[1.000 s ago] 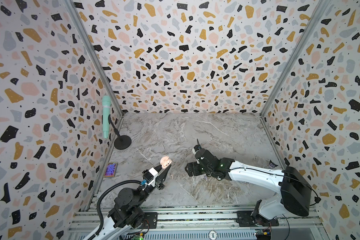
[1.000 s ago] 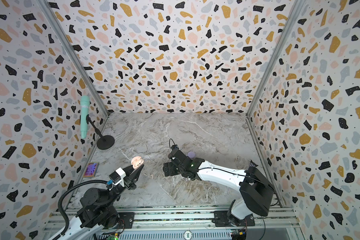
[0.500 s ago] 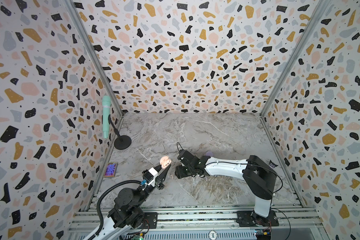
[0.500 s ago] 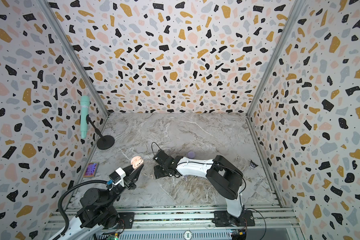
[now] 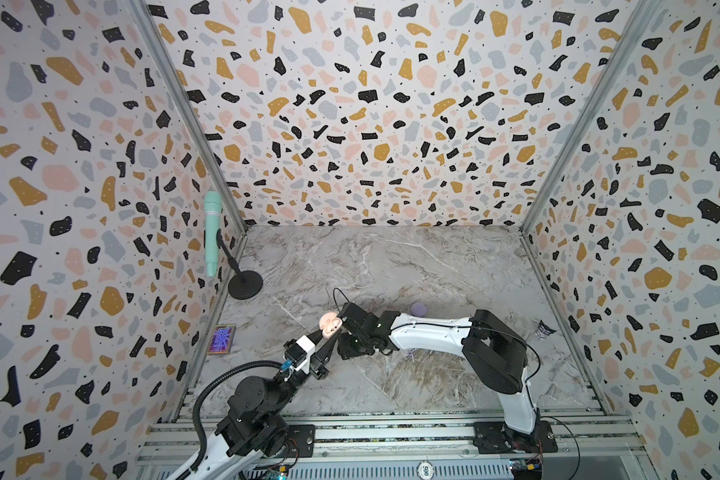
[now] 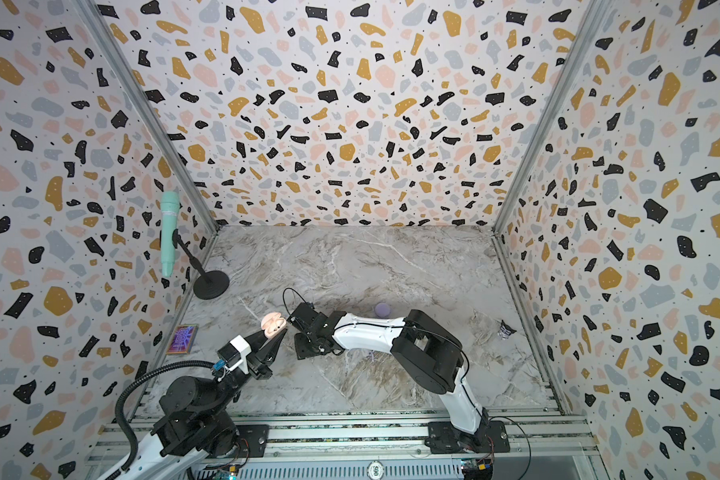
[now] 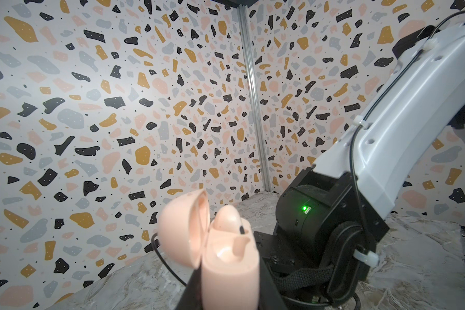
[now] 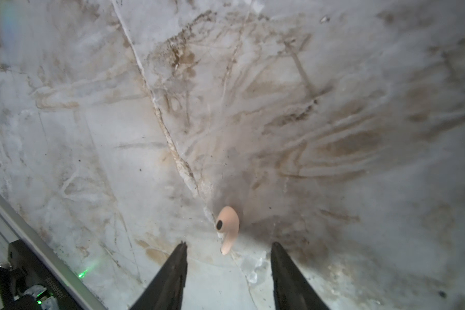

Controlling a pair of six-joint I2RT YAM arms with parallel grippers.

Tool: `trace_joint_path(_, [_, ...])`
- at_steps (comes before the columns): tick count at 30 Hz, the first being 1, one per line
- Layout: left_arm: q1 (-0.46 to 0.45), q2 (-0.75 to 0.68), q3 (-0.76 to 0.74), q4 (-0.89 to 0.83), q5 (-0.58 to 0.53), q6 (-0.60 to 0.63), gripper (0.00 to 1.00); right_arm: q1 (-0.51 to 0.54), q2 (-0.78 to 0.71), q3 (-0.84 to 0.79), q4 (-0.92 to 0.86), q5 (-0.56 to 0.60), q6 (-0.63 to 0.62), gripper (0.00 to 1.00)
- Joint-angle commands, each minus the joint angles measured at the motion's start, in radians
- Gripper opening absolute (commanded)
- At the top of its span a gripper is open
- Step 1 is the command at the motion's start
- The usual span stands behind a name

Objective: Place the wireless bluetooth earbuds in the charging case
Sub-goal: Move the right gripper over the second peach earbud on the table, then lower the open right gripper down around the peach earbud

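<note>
Presumably the pale-pink plastic earbud point(image 8: 227, 229) is light and slippery; we would pinch its bulb. Right gripper point(image 8: 228, 244) gapes empty; left gripper point(image 5: 328, 337) clamps the pink clamshell case point(image 7: 226, 257).

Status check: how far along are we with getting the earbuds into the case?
Done: one pink earbud sits in the open pink case, held up by the left gripper. In hand: the right gripper, jaws apart, straddles the second pink earbud on the table, not yet gripped. Left: grasp it, seat it in the case's empty slot. The lavender case lies on the table.
</note>
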Motion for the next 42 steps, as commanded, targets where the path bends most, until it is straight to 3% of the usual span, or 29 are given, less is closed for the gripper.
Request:
trace_joint_path(1, [0.004,-0.013,-0.005,0.03,-0.006,0.012,0.0,0.008,0.013,0.061,-0.073,0.032,-0.005,0.48])
trace_joint_path(22, [0.004,-0.012,-0.006,0.028,0.0,0.012,0.0,0.028,0.13,0.225,-0.187,0.106,-0.047,0.28])
trace_joint_path(42, [0.004,-0.013,-0.006,0.026,0.002,0.013,0.0,0.038,0.128,0.216,-0.207,0.126,-0.05,0.12])
